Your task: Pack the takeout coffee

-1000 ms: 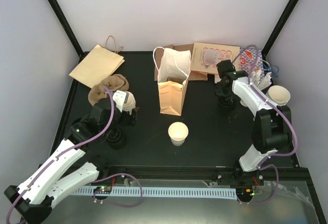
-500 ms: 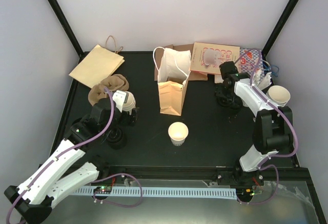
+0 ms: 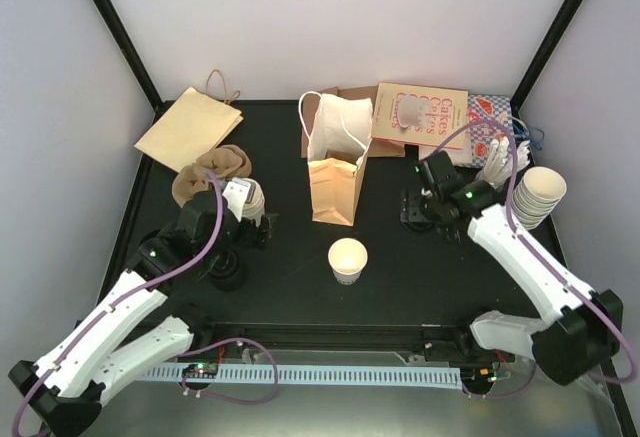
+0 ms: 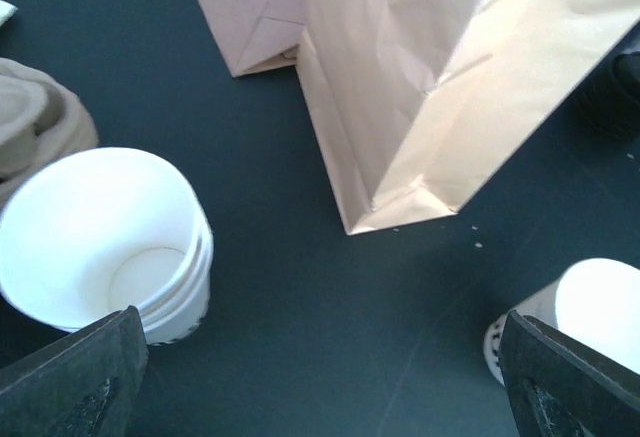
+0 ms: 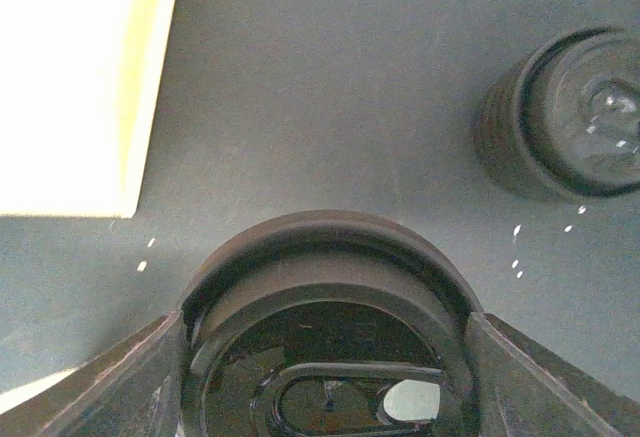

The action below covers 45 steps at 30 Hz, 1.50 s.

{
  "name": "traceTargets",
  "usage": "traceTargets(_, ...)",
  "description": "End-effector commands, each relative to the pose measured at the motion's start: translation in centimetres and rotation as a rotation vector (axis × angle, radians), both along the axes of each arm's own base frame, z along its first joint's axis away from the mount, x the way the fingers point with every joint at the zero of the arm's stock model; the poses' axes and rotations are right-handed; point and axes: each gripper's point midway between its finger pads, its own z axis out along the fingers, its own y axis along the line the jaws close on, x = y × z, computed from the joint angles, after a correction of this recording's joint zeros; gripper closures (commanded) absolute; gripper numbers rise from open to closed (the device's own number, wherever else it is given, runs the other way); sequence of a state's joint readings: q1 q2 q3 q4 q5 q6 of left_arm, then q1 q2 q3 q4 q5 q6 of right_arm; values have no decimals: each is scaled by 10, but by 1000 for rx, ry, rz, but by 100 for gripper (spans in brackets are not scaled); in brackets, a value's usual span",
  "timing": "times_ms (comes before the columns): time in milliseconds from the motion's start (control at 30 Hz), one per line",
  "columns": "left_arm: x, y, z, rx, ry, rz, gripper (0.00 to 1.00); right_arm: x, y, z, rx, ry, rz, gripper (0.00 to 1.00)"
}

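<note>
The white paper cup [image 3: 348,259] stands open and lidless on the black table; the left wrist view catches it at the right edge [image 4: 595,317]. A round black lid [image 5: 325,342] sits between my right gripper's [image 5: 325,397] fingers, held well above the table right of the tan paper bag [image 3: 335,189]. From above, this gripper [image 3: 415,207] is up and to the right of the cup. My left gripper [image 4: 320,397] hangs wide open over bare table, between a stack of white cups [image 4: 100,242] and the single cup.
A stack of black lids [image 5: 570,112] stands behind the held lid. A white bag [image 3: 338,127] and a printed box [image 3: 420,115] are at the back. Pulp trays [image 3: 215,172], a flat brown bag [image 3: 188,127] and more cup stacks [image 3: 540,192] line the sides.
My right arm has swung from the back right toward the table's middle, carrying the black lid away from the lid stack. The left arm has stayed still.
</note>
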<state>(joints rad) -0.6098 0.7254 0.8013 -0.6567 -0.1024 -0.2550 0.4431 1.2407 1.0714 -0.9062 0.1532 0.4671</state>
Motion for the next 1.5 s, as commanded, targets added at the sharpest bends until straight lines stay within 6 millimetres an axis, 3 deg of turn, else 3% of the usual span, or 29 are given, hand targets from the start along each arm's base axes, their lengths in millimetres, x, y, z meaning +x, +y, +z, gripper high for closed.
traceTargets(0,-8,-25,3,-132,62,-82,1,-40,15,1,48,33,61,24)
traceTargets(233,-22,-58,-23,-284,230,-185,1,-90,51,4,135,25,242,25)
traceTargets(533,-34,-86,-53,-440,386,-255,8,-121,100,4,181,-39,455,26)
traceTargets(800,-42,-99,-68,-504,439,-284,10,-123,138,5,105,-70,608,26)
traceTargets(1067,-42,-107,-86,-517,503,-276,42,-120,159,1,78,-64,654,26)
traceTargets(1267,-41,-112,-92,-519,524,-282,52,-111,163,-1,31,-64,644,26)
traceTargets(1467,-39,-118,-94,-525,528,-293,56,-105,170,-1,-7,-70,668,26)
